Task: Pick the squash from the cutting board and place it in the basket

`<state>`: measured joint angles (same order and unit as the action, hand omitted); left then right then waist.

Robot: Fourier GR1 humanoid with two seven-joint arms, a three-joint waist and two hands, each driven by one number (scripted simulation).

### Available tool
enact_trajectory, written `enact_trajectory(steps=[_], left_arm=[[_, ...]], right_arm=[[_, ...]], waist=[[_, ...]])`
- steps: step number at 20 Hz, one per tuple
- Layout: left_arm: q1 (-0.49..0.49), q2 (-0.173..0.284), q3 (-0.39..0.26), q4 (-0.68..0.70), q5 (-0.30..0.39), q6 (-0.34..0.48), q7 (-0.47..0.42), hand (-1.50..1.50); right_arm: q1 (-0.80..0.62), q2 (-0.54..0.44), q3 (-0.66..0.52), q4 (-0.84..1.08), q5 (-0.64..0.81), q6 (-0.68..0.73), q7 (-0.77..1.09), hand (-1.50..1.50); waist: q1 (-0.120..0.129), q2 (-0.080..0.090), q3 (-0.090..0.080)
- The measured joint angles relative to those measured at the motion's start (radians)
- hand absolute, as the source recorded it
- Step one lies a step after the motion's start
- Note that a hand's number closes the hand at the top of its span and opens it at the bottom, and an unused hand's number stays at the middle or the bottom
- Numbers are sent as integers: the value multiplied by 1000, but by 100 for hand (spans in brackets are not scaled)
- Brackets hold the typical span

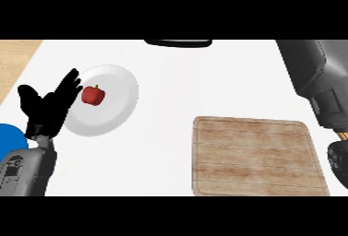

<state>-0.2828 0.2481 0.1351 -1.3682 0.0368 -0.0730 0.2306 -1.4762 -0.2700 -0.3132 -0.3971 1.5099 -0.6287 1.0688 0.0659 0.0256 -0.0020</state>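
The wooden cutting board (255, 156) lies at the lower right with nothing on its visible top. No squash shows anywhere. My right forearm (316, 73) runs down the right edge, and only a black part of my right hand (338, 159) shows just past the board's right side. My left hand (51, 106) stands open at the left, fingers up, resting beside a white plate (112, 115). A dark curved object (178, 42) is cut off by the picture's top edge; I cannot tell whether it is the basket.
A red bell pepper (93, 95) sits on the white plate, close to my left fingers. A blue object (10, 138) shows at the left edge. The white counter meets a strip of wood surface (17, 53) at the far left.
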Motion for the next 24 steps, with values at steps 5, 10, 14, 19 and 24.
enact_trajectory(steps=[5, 10, 14, 19, 24], left_arm=[[20, -5, 2, -14, 2, 1, -7, 0], [19, -2, 8, -19, 5, 4, 8, 0], [33, 4, 17, -7, 4, -1, -11, 0], [37, 5, 23, -5, 6, -1, -14, 0], [41, -5, 20, -17, 3, 6, -3, 0]], right_arm=[[-3, -81, -14, 59, 55, 11, 24, 150], [34, -131, -40, 86, 72, -9, 17, 150], [80, -148, -62, 95, 62, -36, -6, 150], [144, -181, -103, 94, 24, -90, -50, 150], [227, -188, -132, 74, -23, -145, -96, 150]], waist=[[-3, -2, 0], [-15, -6, 1], [-27, -10, 2], [-33, -12, 2], [-39, -15, 2]])
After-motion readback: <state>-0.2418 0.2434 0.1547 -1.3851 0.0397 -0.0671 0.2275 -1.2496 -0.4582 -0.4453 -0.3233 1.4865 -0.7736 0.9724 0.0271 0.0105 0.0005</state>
